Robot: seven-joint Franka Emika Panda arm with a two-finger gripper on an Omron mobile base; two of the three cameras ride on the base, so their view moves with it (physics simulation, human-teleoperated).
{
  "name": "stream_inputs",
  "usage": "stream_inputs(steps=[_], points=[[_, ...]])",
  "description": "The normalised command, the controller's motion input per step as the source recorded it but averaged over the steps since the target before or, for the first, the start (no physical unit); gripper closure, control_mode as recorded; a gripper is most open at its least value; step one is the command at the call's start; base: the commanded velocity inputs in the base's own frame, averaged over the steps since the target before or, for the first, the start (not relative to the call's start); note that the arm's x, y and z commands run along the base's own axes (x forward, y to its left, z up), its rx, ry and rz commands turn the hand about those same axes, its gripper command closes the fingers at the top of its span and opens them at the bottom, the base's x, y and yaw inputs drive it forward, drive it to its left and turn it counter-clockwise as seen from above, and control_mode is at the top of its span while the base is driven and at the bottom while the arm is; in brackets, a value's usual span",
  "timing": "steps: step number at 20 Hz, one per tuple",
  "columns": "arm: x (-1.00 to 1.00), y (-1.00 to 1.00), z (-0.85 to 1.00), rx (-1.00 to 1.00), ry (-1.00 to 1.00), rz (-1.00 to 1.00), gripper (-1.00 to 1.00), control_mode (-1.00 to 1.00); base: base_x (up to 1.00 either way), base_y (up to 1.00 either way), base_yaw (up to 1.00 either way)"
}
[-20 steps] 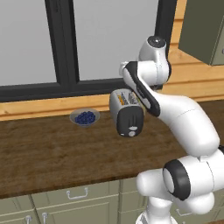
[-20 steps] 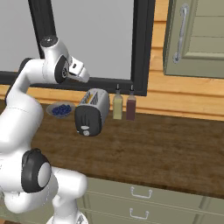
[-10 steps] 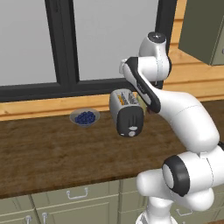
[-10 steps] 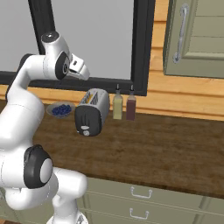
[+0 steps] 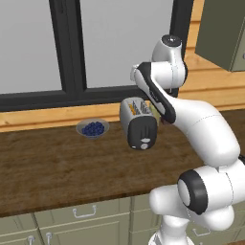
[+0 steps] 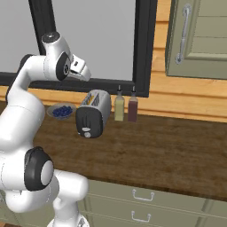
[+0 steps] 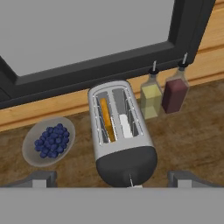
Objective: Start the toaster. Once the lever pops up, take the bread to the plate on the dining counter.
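Hand view, left to right: a bowl of blueberries (image 7: 48,142), then the toaster (image 7: 121,131) on the worktop with bread (image 7: 106,119) sunk in its left slot, then two bottles (image 7: 164,92). The gripper (image 7: 112,178) hovers above, fingers spread wide, holding nothing. The toaster looks started; waiting for the lever to pop up remains.

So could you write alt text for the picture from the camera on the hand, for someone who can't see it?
Looking down on a silver toaster on a wooden worktop, with bread standing in its left slot. A grey bowl of blueberries sits to its left, and a yellow bottle and a dark red bottle stand to its right below a dark window frame.
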Motion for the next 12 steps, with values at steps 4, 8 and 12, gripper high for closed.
stream_inputs(steps=[4,8,12], points=[[0.0,0.0,0.0,0.0,0.0,0.0,-1.0,-1.0,0.0,0.0,0.0],[0.0,0.0,0.0,0.0,0.0,0.0,-1.0,-1.0,0.0,0.0,0.0],[0.0,0.0,0.0,0.0,0.0,0.0,-1.0,-1.0,0.0,0.0,0.0]])
